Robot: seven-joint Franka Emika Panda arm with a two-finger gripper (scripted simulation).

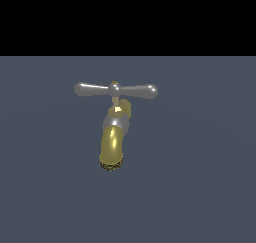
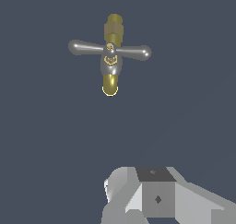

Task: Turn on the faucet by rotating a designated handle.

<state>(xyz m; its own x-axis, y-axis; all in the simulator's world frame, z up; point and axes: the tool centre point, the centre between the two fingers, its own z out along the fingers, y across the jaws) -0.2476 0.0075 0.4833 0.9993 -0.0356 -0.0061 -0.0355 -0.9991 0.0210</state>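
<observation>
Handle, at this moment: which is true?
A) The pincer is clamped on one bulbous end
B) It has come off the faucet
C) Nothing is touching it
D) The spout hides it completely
C: the handle sits untouched atop the faucet in both views; the exterior view shows no arm near it.

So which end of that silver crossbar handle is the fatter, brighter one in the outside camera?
Neither: in the exterior view both ends of the handle swell into bulbs of about the same thickness and shine.
</observation>
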